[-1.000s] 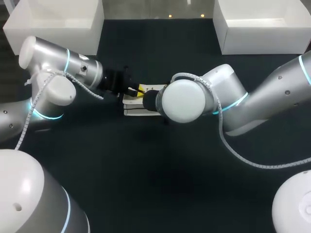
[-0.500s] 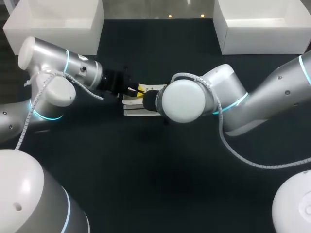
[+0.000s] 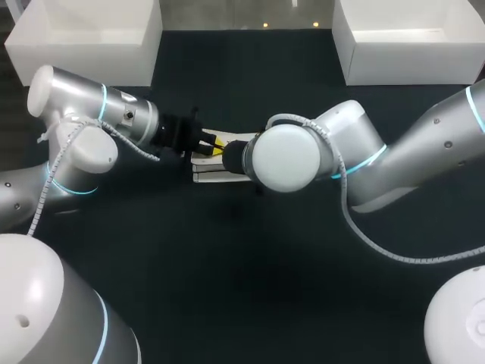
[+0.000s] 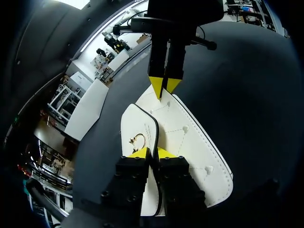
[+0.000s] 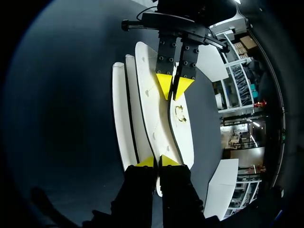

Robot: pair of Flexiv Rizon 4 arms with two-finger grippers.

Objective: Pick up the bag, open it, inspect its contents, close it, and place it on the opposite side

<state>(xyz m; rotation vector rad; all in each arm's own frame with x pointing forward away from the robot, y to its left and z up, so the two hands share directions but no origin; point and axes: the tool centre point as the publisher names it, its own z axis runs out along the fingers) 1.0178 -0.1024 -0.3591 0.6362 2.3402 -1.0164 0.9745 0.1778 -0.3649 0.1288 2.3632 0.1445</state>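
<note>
A flat white bag (image 3: 206, 176) with a gold ring clasp (image 4: 137, 140) lies on the dark table, its layers parted a little. My left gripper (image 3: 214, 144) comes in from the bag's left end. In its own view the left gripper (image 4: 152, 153) is shut on the edge of the top flap. My right gripper (image 5: 157, 162) is shut on a bag layer at the opposite end, and in the head view it is hidden under its own wrist (image 3: 284, 155). The two grippers face each other across the bag, as shown by the right gripper (image 4: 163, 94) and the left gripper (image 5: 171, 98).
Two white bins stand at the back of the table, one at the left (image 3: 83, 38) and one at the right (image 3: 409, 42). Dark tabletop (image 3: 242, 288) stretches in front of the bag.
My left arm's wrist has swung slightly, bringing its gripper a little lower along the bag's end. The bag and my right arm have stayed where they were.
</note>
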